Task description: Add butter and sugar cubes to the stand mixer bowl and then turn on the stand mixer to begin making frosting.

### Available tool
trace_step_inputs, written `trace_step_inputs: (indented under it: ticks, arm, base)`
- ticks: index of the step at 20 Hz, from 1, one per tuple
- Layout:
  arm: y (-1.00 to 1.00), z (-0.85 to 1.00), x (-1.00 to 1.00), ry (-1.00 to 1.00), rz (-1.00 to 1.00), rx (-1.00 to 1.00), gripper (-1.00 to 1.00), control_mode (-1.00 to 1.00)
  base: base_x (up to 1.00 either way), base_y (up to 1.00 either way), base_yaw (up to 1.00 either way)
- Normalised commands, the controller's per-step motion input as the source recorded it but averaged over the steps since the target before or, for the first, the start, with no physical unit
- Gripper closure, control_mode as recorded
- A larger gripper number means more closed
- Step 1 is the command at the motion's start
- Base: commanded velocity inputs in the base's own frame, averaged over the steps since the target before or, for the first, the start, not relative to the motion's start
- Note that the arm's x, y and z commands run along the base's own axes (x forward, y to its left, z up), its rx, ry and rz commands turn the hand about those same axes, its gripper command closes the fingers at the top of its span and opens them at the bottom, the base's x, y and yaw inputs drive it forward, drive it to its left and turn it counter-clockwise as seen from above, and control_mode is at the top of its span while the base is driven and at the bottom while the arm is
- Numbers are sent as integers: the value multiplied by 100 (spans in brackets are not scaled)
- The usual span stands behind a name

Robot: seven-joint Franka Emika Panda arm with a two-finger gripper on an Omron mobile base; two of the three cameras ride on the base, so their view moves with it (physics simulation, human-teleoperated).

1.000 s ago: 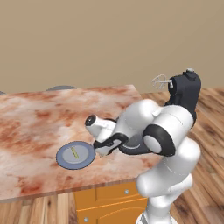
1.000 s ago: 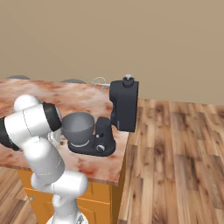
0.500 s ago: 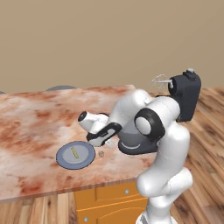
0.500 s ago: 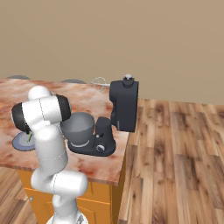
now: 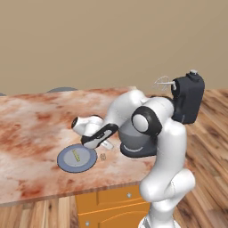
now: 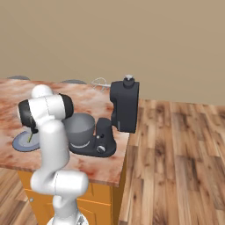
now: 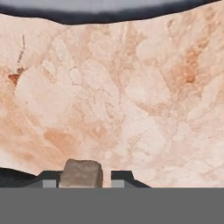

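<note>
My gripper (image 5: 107, 144) hangs low over the counter just right of the blue-grey plate (image 5: 65, 163). In the hand view a tan sugar cube (image 7: 81, 173) sits between the two finger tips of the gripper (image 7: 83, 178), which are still open around it. A second sugar cube (image 5: 103, 156) lies on the counter by the plate's right rim, just below the hand. The pale-yellow butter (image 5: 75, 156) rests on the plate. The grey stand mixer bowl (image 6: 80, 128) stands on the base of the black stand mixer (image 6: 125, 105), whose head is tilted up with the whisk (image 5: 162, 82) raised.
The marble counter (image 5: 31, 124) stretches wide to the left and behind the plate. Its front edge runs just below the plate, above orange cabinet drawers (image 5: 111, 200). My own elbow (image 5: 144, 122) hides much of the bowl in the left base view. Wooden floor lies to the right.
The fingers are still open, one on each side of a sugar cube. The elbow has swung up and toward the mixer while the hand stayed beside the plate.
</note>
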Motion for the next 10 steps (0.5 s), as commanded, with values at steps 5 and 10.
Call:
trace_step_inputs:
  ticks: [5, 10]
  arm:
    - [-42, -54, -28, -4, -4, -2, 100, -100]
    - [-34, -3, -37, -20, -4, 0, 100, -100]
  base:
    - [0, 0, 0]
    - [0, 0, 0]
